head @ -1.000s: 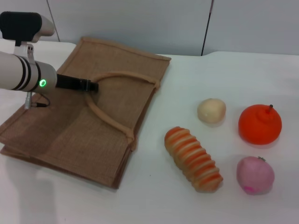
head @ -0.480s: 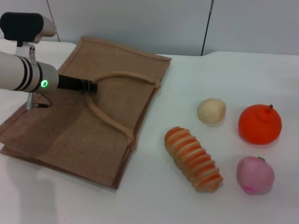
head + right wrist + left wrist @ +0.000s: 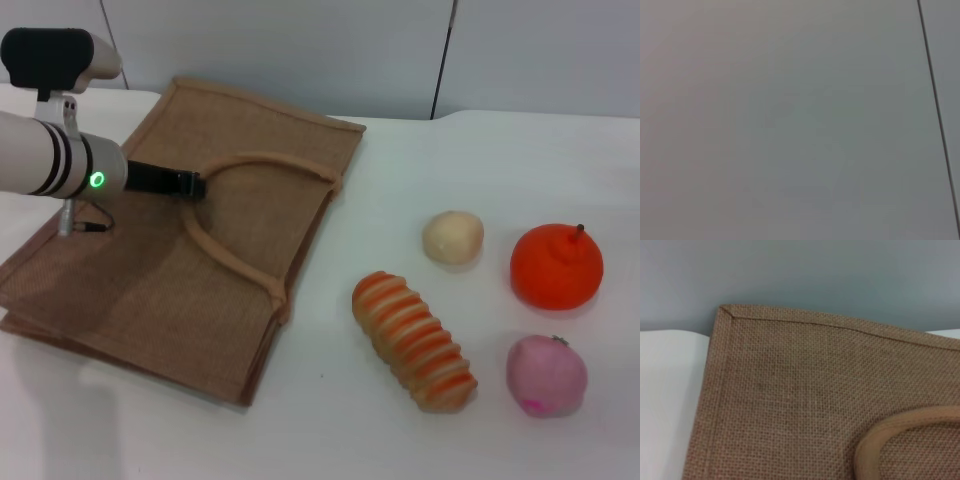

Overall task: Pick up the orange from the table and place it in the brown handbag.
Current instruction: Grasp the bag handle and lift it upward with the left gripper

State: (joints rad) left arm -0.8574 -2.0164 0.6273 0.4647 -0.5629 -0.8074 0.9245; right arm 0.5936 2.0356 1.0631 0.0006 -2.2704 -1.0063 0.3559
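Observation:
The orange (image 3: 556, 266) sits on the white table (image 3: 480, 150) at the right, with its dark stem up. The brown handbag (image 3: 150, 280) lies flat at the left; the left wrist view shows its burlap corner (image 3: 790, 390) and a handle (image 3: 890, 430). My left gripper (image 3: 196, 185) is over the bag, its dark fingers closing on the bend of the looped upper handle (image 3: 262, 160), far from the orange. My right gripper is out of view; its wrist view shows only a grey wall.
A striped orange-and-cream bread roll (image 3: 413, 340) lies between the bag and the orange. A cream round bun (image 3: 453, 237) sits to the left of the orange, and a pink round fruit (image 3: 545, 375) sits in front of it. A grey wall stands behind the table.
My left gripper has drawn back slightly to the left, and the bend of the bag's handle has moved with it. The fruits have not moved.

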